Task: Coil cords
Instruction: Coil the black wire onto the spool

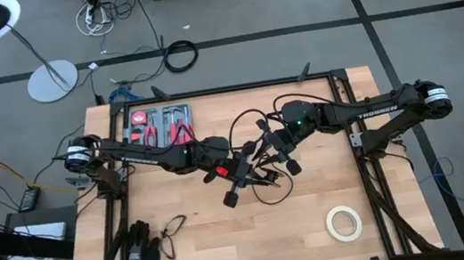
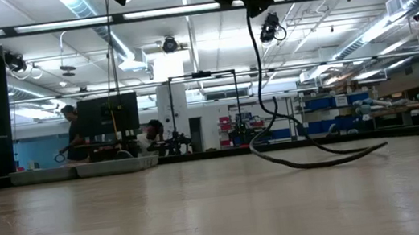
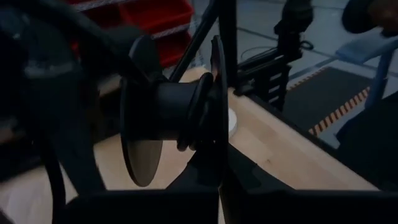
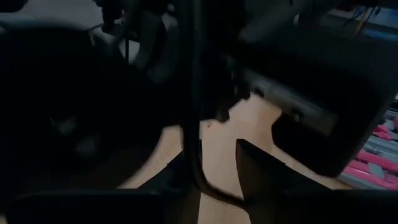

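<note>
Both hands met mid-tabletop [image 1: 194, 252]: left hand [image 1: 237, 181] clamped shut on a black spool [image 3: 168, 118], cord [image 1: 253, 118] looping past the right hand [image 1: 272, 147], whose fingers stood apart around it.

Pale wood-grain table [image 1: 211, 240], matt.

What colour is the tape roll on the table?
Cream-white; the tape roll shows best in the high view, on the light wooden table.

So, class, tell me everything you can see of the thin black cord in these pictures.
The cord is thin, black and flexible, rubbery-looking. It hangs from where the left gripper and right gripper meet above the table's middle, arches up in loose loops, then drops so a curved stretch lies on the wood. In the right wrist view it runs between that gripper's fingers.
</note>
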You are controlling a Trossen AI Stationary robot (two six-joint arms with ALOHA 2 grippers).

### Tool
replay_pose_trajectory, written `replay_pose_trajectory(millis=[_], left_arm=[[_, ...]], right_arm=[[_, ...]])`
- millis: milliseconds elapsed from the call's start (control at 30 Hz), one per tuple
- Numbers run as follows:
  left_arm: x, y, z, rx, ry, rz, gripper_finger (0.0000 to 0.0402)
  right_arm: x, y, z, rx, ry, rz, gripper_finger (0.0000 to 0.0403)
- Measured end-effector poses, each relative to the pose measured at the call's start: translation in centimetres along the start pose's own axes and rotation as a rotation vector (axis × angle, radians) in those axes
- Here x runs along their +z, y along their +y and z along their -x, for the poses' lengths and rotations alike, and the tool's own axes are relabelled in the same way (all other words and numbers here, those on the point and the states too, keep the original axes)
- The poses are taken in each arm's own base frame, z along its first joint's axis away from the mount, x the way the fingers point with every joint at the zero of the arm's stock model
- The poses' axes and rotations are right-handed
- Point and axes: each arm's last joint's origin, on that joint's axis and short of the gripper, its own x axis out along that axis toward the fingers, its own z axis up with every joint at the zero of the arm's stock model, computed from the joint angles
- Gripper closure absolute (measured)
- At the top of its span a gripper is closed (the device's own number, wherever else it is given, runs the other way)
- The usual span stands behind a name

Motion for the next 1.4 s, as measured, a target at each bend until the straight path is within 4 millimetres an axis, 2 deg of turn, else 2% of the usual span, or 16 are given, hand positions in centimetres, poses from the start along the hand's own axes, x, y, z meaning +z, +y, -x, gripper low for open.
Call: replay_pose_trajectory(millis=[233,833,1100,1400], left_arm=[[0.4,-0.3,0.0,-0.108,-0.057,-0.006,0.0402],[2.0,-0.1,0.3,-0.16,-0.232,-0.082,0.0402],[2.2,-0.1,0.4,-0.172,-0.262,-0.092,0.0402],[2.6,-0.1,0.5,-0.182,-0.297,-0.098,0.0402]], right_arm=[[0.3,0.1,0.2,0.021,-0.027,-0.004,0.0307],[0.8,0.6,0.3,0.192,-0.095,-0.107,0.0307],[-0.1,0.5,0.3,0.193,-0.055,-0.13,0.0307],[-2.4,0.7,0.0,0.175,-0.085,-0.16,0.031]])
